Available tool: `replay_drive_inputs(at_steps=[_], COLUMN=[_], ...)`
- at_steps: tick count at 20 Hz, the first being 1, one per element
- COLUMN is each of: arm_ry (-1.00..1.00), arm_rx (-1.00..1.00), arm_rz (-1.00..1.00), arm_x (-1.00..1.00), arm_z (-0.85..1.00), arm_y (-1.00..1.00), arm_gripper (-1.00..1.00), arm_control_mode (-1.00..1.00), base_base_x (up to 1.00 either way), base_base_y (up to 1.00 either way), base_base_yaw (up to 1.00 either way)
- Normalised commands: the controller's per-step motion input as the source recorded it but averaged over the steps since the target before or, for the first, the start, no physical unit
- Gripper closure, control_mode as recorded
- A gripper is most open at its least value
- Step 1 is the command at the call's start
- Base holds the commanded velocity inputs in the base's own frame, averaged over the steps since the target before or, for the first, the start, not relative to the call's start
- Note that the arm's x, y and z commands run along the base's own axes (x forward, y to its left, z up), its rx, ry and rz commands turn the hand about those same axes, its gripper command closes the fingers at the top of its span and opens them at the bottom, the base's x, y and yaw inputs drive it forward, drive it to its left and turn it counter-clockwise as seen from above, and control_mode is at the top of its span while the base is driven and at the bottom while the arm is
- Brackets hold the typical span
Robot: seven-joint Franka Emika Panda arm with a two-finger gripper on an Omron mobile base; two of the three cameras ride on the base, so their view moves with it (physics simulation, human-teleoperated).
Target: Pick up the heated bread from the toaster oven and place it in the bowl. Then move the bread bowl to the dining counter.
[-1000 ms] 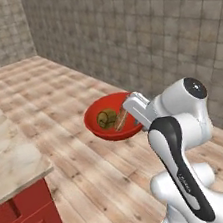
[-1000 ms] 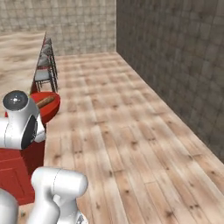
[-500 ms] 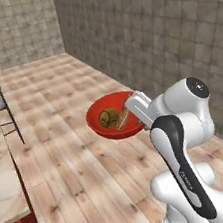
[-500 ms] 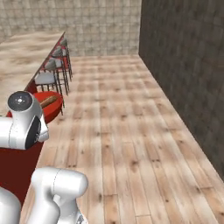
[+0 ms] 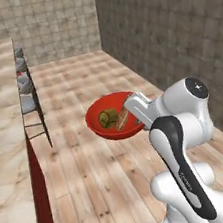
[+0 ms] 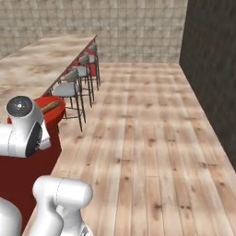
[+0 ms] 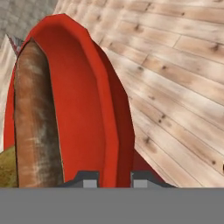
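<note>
In the left base view, the red bowl (image 5: 113, 117) is held up above the wooden floor (image 5: 97, 171) by the gripper (image 5: 137, 110) at its near rim, and the heated bread (image 5: 108, 118) is seen inside it next to a brown stick (image 5: 123, 119); the dining counter (image 5: 2, 125) with its stools (image 5: 26, 96) stands to the left. In the right base view, the bowl (image 6: 54, 114) is partly hidden behind the arm, close to the counter (image 6: 37, 69) edge. In the hand view, the bowl rim (image 7: 111, 131) is clamped between the two fingertips (image 7: 87, 178), so the claw is closed on it.
</note>
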Motion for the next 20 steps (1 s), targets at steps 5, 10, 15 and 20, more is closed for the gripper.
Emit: replay_drive_inputs(at_steps=[5,10,15,20], arm_ry=[0.00,0.00,0.00,0.00], arm_rx=[0.00,0.00,0.00,0.00], arm_rz=[0.00,0.00,0.00,0.00], arm_x=[0.00,0.00,0.00,0.00], arm_z=[0.00,0.00,0.00,0.00], arm_y=[0.00,0.00,0.00,0.00], arm_gripper=[1.00,1.00,1.00,1.00], arm_control_mode=[1.00,1.00,1.00,1.00], base_base_x=[1.00,1.00,1.00,1.00], base_base_y=[-0.24,-0.42,-0.55,-0.50], base_base_yaw=[0.28,0.30,0.38,0.53])
